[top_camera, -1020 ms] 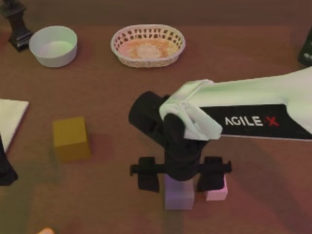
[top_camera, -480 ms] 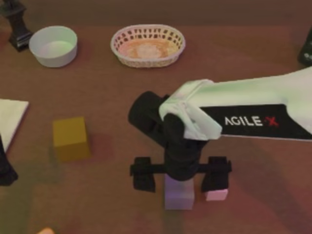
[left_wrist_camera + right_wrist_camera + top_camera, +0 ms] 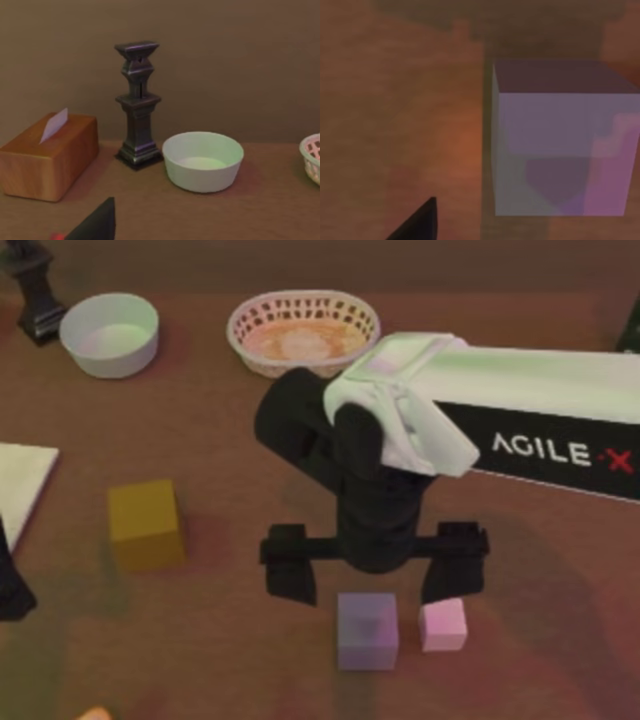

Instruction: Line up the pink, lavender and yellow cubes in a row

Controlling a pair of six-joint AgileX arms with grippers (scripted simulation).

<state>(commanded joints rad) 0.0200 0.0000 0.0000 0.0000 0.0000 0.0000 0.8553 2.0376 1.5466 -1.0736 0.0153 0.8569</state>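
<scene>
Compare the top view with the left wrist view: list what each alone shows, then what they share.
Only the top view shows the three matte cubes: the mustard-yellow one alone at the left, the lavender one and small pale pink one side by side, with the right arm's open black hand just behind them. Only the left wrist view shows the orange-brown tissue box. Both show the white round bowl, the dark metal pedestal, and the pink-white woven basket on the brown table.
</scene>
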